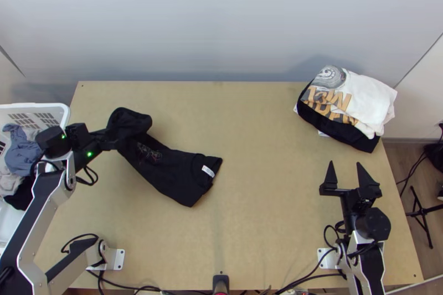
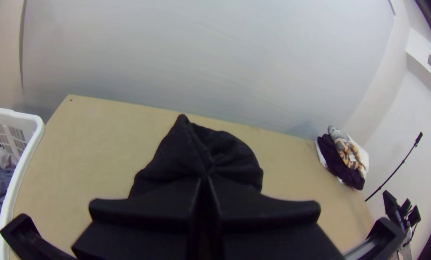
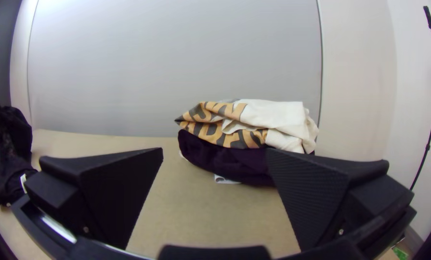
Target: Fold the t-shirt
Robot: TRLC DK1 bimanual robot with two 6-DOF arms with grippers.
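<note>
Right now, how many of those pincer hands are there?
2. The left gripper is over the table's left side, shut on the black t-shirt; the right gripper is open over its right side, short of the clothes pile.

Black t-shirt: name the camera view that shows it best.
The top view: it shows the t-shirt from the left gripper to its collar and white tag. The left wrist view shows the bunched, gripped end; the right wrist view, part of it near the edge.
</note>
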